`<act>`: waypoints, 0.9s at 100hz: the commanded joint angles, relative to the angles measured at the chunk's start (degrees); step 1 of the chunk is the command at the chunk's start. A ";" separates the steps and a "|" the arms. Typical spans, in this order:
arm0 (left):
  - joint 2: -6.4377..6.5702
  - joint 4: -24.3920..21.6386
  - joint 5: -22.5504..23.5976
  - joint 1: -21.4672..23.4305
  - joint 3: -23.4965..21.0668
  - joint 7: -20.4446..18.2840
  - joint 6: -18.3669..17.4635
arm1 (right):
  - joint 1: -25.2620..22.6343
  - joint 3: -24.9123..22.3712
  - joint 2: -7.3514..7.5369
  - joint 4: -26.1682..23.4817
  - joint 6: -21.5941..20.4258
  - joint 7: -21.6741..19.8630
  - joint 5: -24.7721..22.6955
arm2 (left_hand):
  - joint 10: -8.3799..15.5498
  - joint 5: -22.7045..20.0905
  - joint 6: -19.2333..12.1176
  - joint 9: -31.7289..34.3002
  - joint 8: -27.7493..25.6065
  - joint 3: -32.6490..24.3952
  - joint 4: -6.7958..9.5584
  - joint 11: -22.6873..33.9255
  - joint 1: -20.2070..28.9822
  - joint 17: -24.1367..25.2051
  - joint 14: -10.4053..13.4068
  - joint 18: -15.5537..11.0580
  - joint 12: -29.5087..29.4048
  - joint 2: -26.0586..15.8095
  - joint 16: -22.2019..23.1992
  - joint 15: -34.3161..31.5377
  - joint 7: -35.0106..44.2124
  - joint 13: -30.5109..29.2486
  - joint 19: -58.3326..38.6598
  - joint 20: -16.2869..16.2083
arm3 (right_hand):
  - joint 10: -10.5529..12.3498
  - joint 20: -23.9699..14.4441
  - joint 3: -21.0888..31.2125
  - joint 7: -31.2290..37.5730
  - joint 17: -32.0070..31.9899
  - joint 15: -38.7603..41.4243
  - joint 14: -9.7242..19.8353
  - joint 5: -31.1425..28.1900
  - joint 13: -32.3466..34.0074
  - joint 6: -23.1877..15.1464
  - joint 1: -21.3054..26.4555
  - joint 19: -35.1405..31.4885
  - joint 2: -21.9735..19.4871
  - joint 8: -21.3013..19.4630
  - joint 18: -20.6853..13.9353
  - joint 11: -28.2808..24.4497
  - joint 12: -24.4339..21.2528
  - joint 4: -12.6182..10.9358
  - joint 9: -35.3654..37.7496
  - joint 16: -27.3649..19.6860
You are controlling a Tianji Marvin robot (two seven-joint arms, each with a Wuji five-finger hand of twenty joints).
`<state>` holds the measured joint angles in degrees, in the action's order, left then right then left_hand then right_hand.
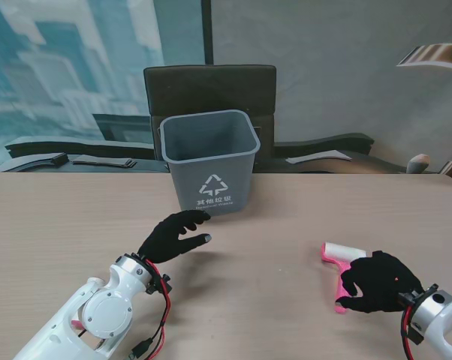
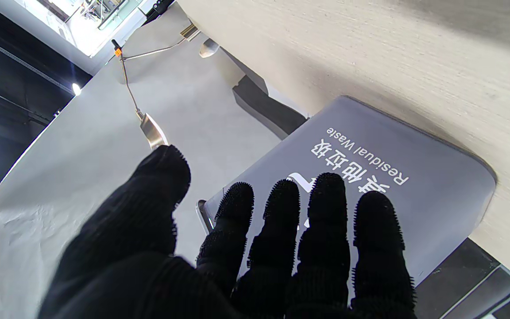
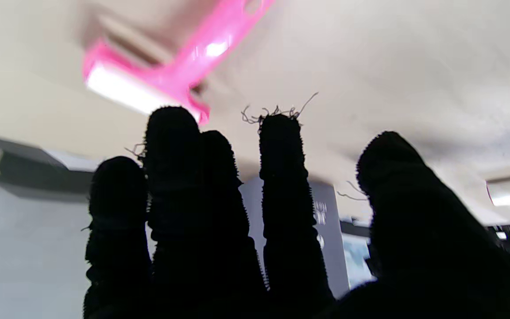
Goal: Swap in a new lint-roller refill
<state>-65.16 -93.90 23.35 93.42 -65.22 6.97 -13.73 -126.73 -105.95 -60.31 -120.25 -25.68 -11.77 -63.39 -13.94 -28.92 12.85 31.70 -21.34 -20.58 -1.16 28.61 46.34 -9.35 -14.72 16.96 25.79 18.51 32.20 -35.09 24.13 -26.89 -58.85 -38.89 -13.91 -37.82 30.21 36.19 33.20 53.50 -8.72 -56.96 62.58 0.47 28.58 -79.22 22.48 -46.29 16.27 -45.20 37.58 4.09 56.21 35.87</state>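
Overhead — right robot hand (image 1: 378,282) partly closed, lint roller (image 1: 342,259) beneath

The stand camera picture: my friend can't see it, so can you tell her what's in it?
A pink lint roller with a white roll lies on a wooden table, and the robot's black-gloved right hand moves above its handle. The left hand hangs open, holding nothing, just in front of a grey waste bin standing farther back.
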 commanded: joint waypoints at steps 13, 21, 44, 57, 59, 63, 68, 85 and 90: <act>-0.22 -0.74 -0.16 0.69 -0.34 -0.78 -0.10 | -1.11 1.87 0.36 -0.03 2.98 -2.00 -5.90 | 0.09 -0.42 -0.73 2.25 -0.79 0.95 1.01 1.19 -0.60 -0.22 0.01 -1.05 -0.56 -1.88 1.14 -1.83 0.81 -1.53 -0.33 -0.53 | -1.87 1.32 -1.57 0.32 2.88 -0.10 0.69 -2.96 4.52 0.32 -6.20 -3.42 -2.61 0.23 1.91 -0.36 -0.68 -1.57 3.46 -1.71; -0.15 -0.80 -0.06 0.81 -0.44 -0.95 -0.36 | -0.13 2.95 0.51 1.21 4.26 -1.97 -7.22 | -0.02 -0.56 -0.71 2.61 -0.81 0.92 1.03 1.33 -0.54 -0.43 -0.03 -1.07 -0.49 -1.88 1.22 -2.01 0.88 -1.80 -0.48 -0.57 | -1.63 2.52 -1.12 -1.36 1.32 -2.79 0.34 -1.06 2.79 0.56 -6.35 -2.36 -2.36 1.23 2.29 1.51 -1.73 -1.35 1.66 -2.69; -0.12 -0.79 0.19 0.93 -0.55 -0.89 -0.69 | 1.98 4.33 0.60 4.84 5.28 5.20 -12.09 | 0.12 -0.73 -0.80 2.90 -0.87 0.93 1.02 1.48 -0.60 -0.61 0.00 -1.06 -0.35 -1.88 1.39 -2.30 1.06 -2.06 -0.68 -0.59 | 0.95 3.68 1.20 -8.15 -6.77 -10.48 0.88 10.34 -7.86 -1.80 -1.48 3.23 4.89 3.29 0.67 6.48 -4.03 -1.89 -8.73 -3.90; -0.09 -0.67 0.07 0.79 -0.36 -1.11 -0.63 | 3.73 5.14 0.78 7.62 5.85 11.01 -14.89 | 0.11 -0.83 -0.73 3.01 -0.90 0.90 1.02 1.52 -0.57 -0.65 0.02 -1.04 -0.31 -1.84 1.44 -2.40 1.16 -2.20 -0.75 -0.59 | 1.69 3.66 2.03 -10.57 -9.45 -13.05 1.93 15.02 -11.87 -3.47 2.34 5.89 9.16 4.16 -0.29 7.69 -4.43 -2.14 -13.27 -4.02; -0.09 -0.66 0.07 0.78 -0.35 -1.11 -0.63 | 4.07 5.29 0.82 8.03 5.96 11.60 -15.14 | 0.13 -0.79 -0.81 3.03 -0.89 0.92 1.01 1.53 -0.62 -0.69 0.03 -1.02 -0.30 -1.88 1.45 -2.41 1.15 -2.21 -0.78 -0.59 | 1.78 3.60 2.15 -10.70 -9.51 -13.13 2.04 15.31 -12.08 -3.56 2.75 6.07 9.70 4.24 -0.34 7.67 -4.42 -2.20 -13.54 -3.94; -0.10 -0.65 0.06 0.77 -0.34 -1.10 -0.62 | 4.76 5.59 0.89 8.78 6.18 12.40 -15.47 | 0.11 -0.82 -0.81 3.02 -0.90 0.89 1.02 1.53 -0.56 -0.70 -0.07 -1.01 -0.29 -1.81 1.45 -2.41 1.18 -2.19 -0.81 -0.60 | 1.90 3.48 2.43 -10.92 -9.78 -13.33 2.36 15.84 -12.75 -3.61 3.44 6.39 10.60 4.38 -0.53 7.62 -4.38 -2.34 -14.08 -3.81; -0.11 -0.65 0.05 0.77 -0.34 -1.07 -0.59 | 5.90 6.14 0.99 10.02 6.54 13.77 -15.86 | 0.10 -0.82 -0.73 3.03 -0.90 0.86 1.03 1.54 -0.55 -0.67 0.02 -1.01 -0.28 -1.84 1.47 -2.44 1.20 -2.18 -0.82 -0.58 | 1.76 3.34 3.04 -11.03 -10.32 -13.67 2.40 16.10 -13.60 -3.37 4.40 6.91 11.86 4.54 -0.57 7.52 -4.31 -2.60 -14.74 -3.69; -0.09 -0.60 0.12 0.68 -0.29 -1.14 -0.51 | 9.74 8.03 1.47 13.91 8.08 17.68 -17.98 | 0.17 -0.78 -0.81 3.02 -0.89 0.86 1.01 1.54 -0.59 -0.66 0.01 -0.97 -0.26 -1.87 1.49 -2.45 1.22 -2.19 -0.85 -0.56 | 1.76 2.02 12.77 -12.14 -14.20 -18.74 2.07 19.62 -19.60 -3.30 0.43 11.57 15.55 6.19 -0.36 8.25 -4.80 -1.95 -19.64 -4.57; -0.08 -0.56 0.06 0.60 -0.20 -1.21 -0.46 | 10.89 8.49 1.56 14.81 8.47 17.84 -17.99 | 0.12 -0.81 -0.80 3.06 -0.89 0.86 1.02 1.56 -0.56 -0.66 0.08 -0.97 -0.25 -1.86 1.49 -2.46 1.23 -2.22 -0.86 -0.56 | 1.65 2.31 13.58 -12.74 -15.30 -20.56 1.69 20.81 -21.13 -2.98 -0.20 12.78 15.32 6.53 -0.13 9.00 -5.22 -1.68 -21.30 -5.48</act>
<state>-65.13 -94.33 23.48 94.03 -65.51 6.79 -14.40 -116.79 -97.57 -58.97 -105.51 -17.54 7.64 -81.53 -13.96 -28.95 12.85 34.02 -21.74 -20.58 -1.13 29.77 46.34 -9.94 -14.77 16.97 25.79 18.51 32.88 -35.94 24.50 -27.99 -58.84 -38.89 -12.23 -35.01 41.25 25.08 19.30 34.98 -8.32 -38.57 43.29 -2.48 29.85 -67.91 35.48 -40.51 15.53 -36.91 32.76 4.10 37.69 31.26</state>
